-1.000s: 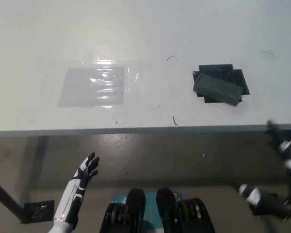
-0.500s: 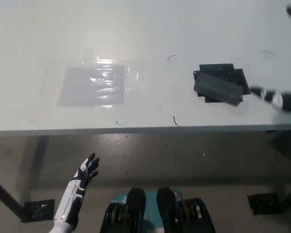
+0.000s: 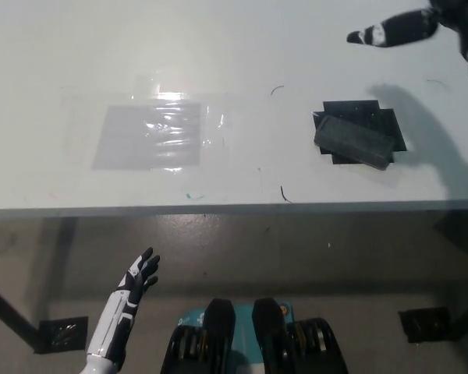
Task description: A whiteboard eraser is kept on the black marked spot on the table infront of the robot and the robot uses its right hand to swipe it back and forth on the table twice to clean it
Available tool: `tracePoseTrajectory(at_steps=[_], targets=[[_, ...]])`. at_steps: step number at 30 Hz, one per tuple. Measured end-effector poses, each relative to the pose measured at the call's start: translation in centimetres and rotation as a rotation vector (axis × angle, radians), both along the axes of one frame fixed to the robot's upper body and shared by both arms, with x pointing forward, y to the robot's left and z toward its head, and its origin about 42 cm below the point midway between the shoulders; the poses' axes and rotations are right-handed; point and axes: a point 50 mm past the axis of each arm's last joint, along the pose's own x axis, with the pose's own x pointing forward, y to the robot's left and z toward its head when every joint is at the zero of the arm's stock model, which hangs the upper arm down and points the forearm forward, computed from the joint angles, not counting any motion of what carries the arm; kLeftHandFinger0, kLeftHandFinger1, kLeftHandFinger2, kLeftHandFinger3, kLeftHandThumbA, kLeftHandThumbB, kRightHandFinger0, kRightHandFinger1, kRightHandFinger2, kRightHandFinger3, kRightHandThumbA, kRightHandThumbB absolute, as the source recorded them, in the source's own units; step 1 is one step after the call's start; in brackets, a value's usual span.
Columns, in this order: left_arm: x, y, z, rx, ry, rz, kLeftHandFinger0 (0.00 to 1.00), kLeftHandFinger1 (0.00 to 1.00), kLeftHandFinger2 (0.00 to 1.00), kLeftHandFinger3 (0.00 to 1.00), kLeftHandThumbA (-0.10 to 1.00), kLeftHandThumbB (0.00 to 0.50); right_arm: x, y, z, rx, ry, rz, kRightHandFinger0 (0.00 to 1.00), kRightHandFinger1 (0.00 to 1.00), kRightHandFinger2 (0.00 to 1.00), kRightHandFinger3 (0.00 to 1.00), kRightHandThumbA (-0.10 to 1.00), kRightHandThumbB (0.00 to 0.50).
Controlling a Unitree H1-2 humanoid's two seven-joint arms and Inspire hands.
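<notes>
Grey eraser (image 3: pixel 353 141), one only, lies tilted on the single black marked spot (image 3: pixel 362 129) on the white table (image 3: pixel 218 47).
Right hand (image 3: pixel 421 27) hangs above the table's far right, grip unclear; left hand (image 3: pixel 139 274), fingers spread and empty, rests below the table edge.

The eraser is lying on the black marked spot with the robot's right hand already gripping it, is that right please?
Not quite. The eraser does lie on the black marked spot, but the right hand is raised clear of it toward the table's far right, holding nothing, as the head view shows.
</notes>
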Motion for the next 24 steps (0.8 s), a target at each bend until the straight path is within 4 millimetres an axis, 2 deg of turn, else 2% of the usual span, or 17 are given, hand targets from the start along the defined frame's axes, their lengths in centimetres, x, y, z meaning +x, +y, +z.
tracePoseTrajectory(at_steps=[3,5,7,9,11,15,20,21,24], targets=[[0.0,0.0,0.0,0.0,0.0,0.0,1.0,1.0,1.0,1.0,1.0,0.44,2.0,0.9,-0.3,-0.043,0.083,-0.031,1.0,1.0,1.0,1.0,1.0,0.313],[0.0,0.0,0.0,0.0,0.0,0.0,1.0,1.0,1.0,1.0,1.0,0.442,3.6,1.7,-0.9,-0.073,0.16,-0.06,1.0,1.0,1.0,1.0,1.0,0.323],[-0.1,0.0,0.0,0.0,0.001,0.0,1.0,1.0,1.0,1.0,1.0,0.442,4.7,2.4,-1.6,-0.101,0.225,-0.084,1.0,1.0,1.0,1.0,1.0,0.31],[-0.2,0.0,0.0,0.001,0.002,0.001,1.0,1.0,1.0,1.0,1.0,0.46,6.0,2.9,-2.8,-0.134,0.305,-0.118,1.0,1.0,1.0,1.0,1.0,0.348],[-0.3,0.1,-0.1,0.002,0.004,0.002,1.0,1.0,1.0,1.0,1.0,0.461,6.9,3.0,-4.1,-0.148,0.375,-0.151,1.0,1.0,1.0,1.0,1.0,0.33],[-0.6,0.2,0.0,0.006,-0.001,0.001,1.0,1.0,1.0,1.0,1.0,0.446,8.0,2.9,-6.6,-0.156,0.506,-0.209,1.0,1.0,1.0,1.0,1.0,0.345],[-0.6,0.4,0.2,0.012,-0.004,-0.001,1.0,1.0,1.0,1.0,1.0,0.439,8.2,2.8,-9.3,-0.165,0.601,-0.237,1.0,1.0,1.0,1.0,1.0,0.284],[-0.6,0.4,0.2,0.013,-0.004,-0.001,1.0,1.0,1.0,1.0,1.0,0.432,8.2,2.8,-9.6,-0.168,0.611,-0.24,1.0,1.0,1.0,1.0,1.0,0.345],[-0.7,0.4,0.1,0.013,-0.001,-0.001,1.0,1.0,1.0,1.0,1.0,0.429,8.1,2.5,-10.9,-0.181,0.651,-0.255,1.0,1.0,1.0,1.0,1.0,0.308]])
